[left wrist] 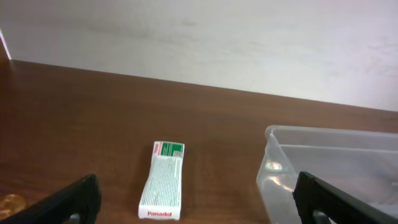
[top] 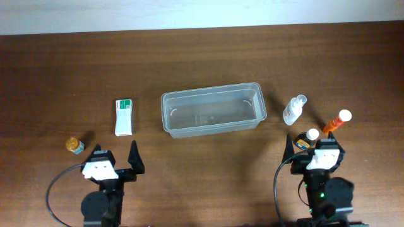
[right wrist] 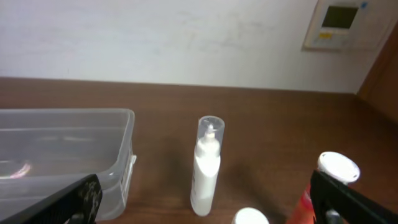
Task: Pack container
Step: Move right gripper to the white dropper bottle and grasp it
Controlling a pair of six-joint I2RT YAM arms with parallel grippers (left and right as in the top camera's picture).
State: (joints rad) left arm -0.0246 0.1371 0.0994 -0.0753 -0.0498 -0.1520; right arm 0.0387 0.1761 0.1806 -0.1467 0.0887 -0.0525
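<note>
The clear plastic container [top: 211, 110] sits empty at the table's middle; it also shows in the left wrist view [left wrist: 323, 162] and the right wrist view [right wrist: 68, 149]. A white and green Panadol box [top: 124, 116] [left wrist: 163, 180] lies left of it. A small gold-lidded jar [top: 75, 145] [left wrist: 9, 202] stands at far left. Right of the container are a white spray bottle [top: 294, 110] [right wrist: 206, 167], an orange white-capped bottle [top: 337, 121] [right wrist: 326, 186] and a small white-capped bottle [top: 307, 137] [right wrist: 250, 218]. My left gripper [top: 117, 165] [left wrist: 196, 205] and right gripper [top: 315, 151] [right wrist: 205, 205] are open and empty, near the front edge.
A white wall runs behind the table's far edge, with a wall panel [right wrist: 339, 23] at upper right. Black cables loop beside each arm base [top: 60, 183].
</note>
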